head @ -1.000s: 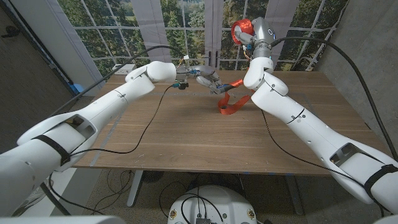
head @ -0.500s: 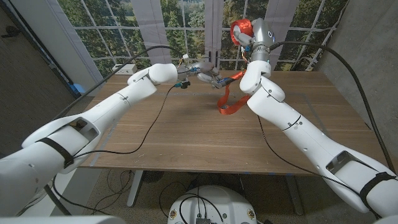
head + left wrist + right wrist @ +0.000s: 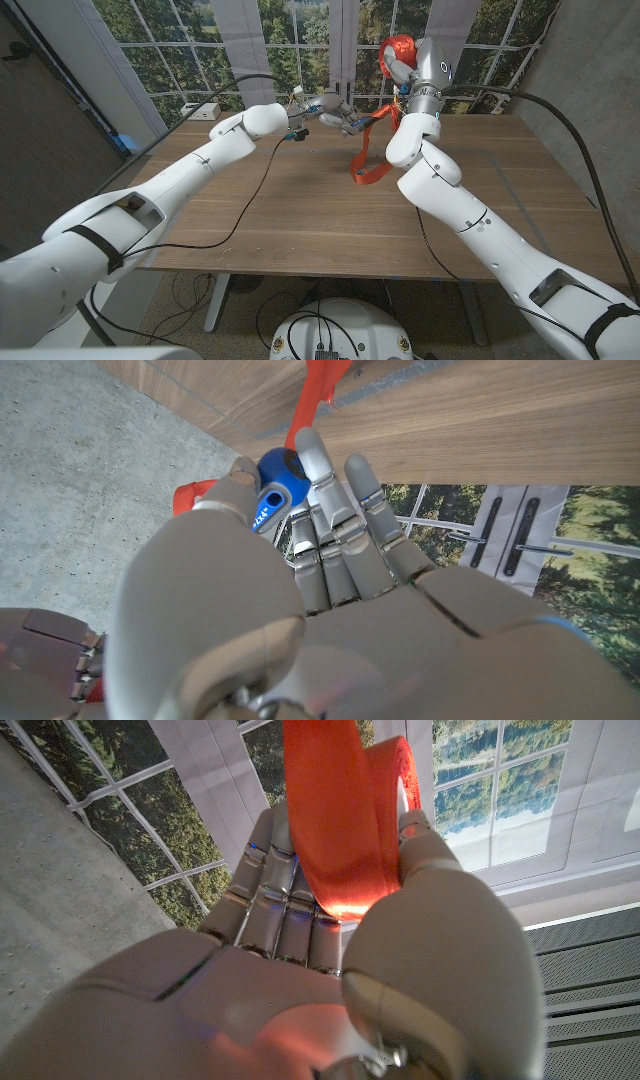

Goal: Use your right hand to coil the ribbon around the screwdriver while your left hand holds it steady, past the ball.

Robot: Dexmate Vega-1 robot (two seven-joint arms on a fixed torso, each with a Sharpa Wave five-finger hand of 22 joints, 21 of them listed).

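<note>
Raised at top centre, my right hand (image 3: 330, 950) is gripping the ribbon (image 3: 366, 160), while my left hand (image 3: 300, 590) is clutching the screwdriver (image 3: 272, 480).

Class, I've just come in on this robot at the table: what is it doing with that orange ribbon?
The robot is winding an orange ribbon onto a screwdriver. Its left hand grips the screwdriver's blue handle above the far side of the wooden table. Its right hand is raised high with ribbon bunched in its fingers. From there the ribbon runs down to the screwdriver, and a loop hangs to the tabletop. How many turns are wound cannot be seen.
</note>
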